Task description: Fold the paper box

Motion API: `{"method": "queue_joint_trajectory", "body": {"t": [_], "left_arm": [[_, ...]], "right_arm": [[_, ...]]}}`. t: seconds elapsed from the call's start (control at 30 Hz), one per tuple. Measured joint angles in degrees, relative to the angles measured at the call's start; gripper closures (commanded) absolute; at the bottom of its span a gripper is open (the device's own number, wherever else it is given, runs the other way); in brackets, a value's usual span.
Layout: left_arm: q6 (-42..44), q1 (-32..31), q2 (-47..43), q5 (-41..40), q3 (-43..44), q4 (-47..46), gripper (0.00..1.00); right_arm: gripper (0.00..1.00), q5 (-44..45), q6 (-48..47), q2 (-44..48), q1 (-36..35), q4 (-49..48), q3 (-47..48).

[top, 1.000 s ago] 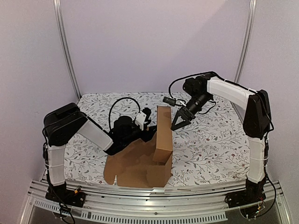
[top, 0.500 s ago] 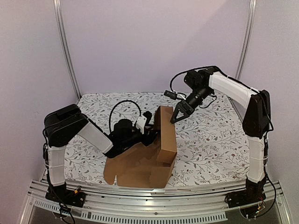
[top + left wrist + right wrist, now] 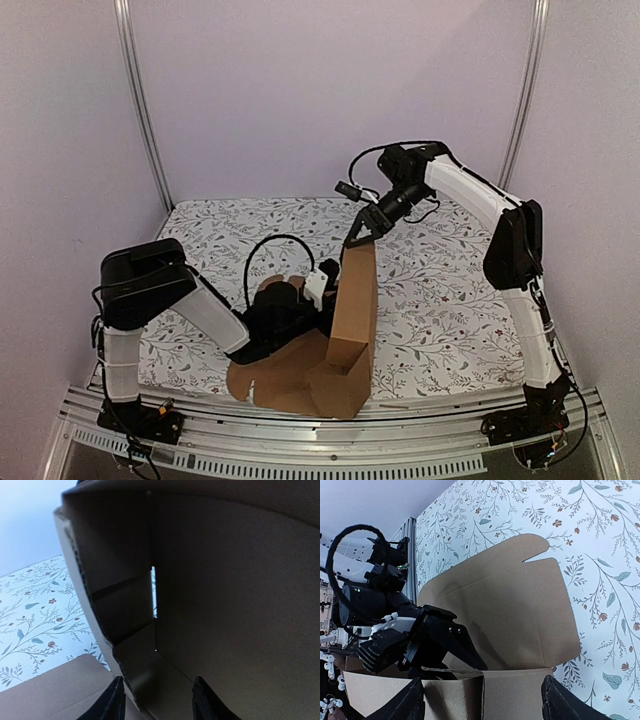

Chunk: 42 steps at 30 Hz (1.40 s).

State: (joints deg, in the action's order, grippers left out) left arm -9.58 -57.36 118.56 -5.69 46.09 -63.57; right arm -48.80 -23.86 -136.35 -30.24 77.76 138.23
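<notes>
A half-folded cardboard box (image 3: 345, 340) stands lower centre on the flowered counter (image 3: 450, 290), the right fingers (image 3: 412, 700) spread wide above its upright flap; the left fingers (image 3: 116, 702) straddle a wall, grip unclear.

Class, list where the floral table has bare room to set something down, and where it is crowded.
Free: far left corner of the table, beyond the left arm; the right side between the paper box and the right arm. Crowded: near centre, around the box and left gripper.
</notes>
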Motion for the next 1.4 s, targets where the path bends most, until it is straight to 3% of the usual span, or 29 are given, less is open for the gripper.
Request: {"method": "queue_joint_trajectory", "body": {"t": [0.37, 0.63, 0.83, 0.97, 1.07, 1.27, 1.4], "left_arm": [[1.9, -7.6, -1.8, -14.9, -0.9, -1.4, 0.49], [4.0, -7.6, -12.3, -19.3, -3.1, 8.9, 0.41], [2.7, -6.9, -23.9, -16.5, -1.5, 27.9, 0.44], [0.9, -6.3, -24.7, -12.9, 3.4, 41.5, 0.48], [-1.1, -6.2, -24.4, -10.7, 5.8, 49.8, 0.5], [-4.6, -6.2, -21.2, -8.9, 7.5, 57.5, 0.52], [-5.9, -6.3, -19.9, -8.8, 7.5, 60.1, 0.52]], "right_arm": [[0.17, -1.2, 0.6, -0.6, 1.5, -0.2, 1.3], [0.14, 2.1, 3.5, 15.5, 9.3, -0.8, -5.3], [0.15, 8.4, 4.7, 30.4, 10.3, -1.4, -18.3], [0.16, 13.1, 7.8, 36.2, 11.5, -2.3, -31.7], [0.19, 16.0, 10.3, 38.7, 16.9, -2.8, -44.2], [0.23, 16.9, 9.7, 38.6, 30.2, -1.7, -57.8], [0.26, 16.9, 8.8, 37.9, 32.9, -1.2, -63.1]]}}
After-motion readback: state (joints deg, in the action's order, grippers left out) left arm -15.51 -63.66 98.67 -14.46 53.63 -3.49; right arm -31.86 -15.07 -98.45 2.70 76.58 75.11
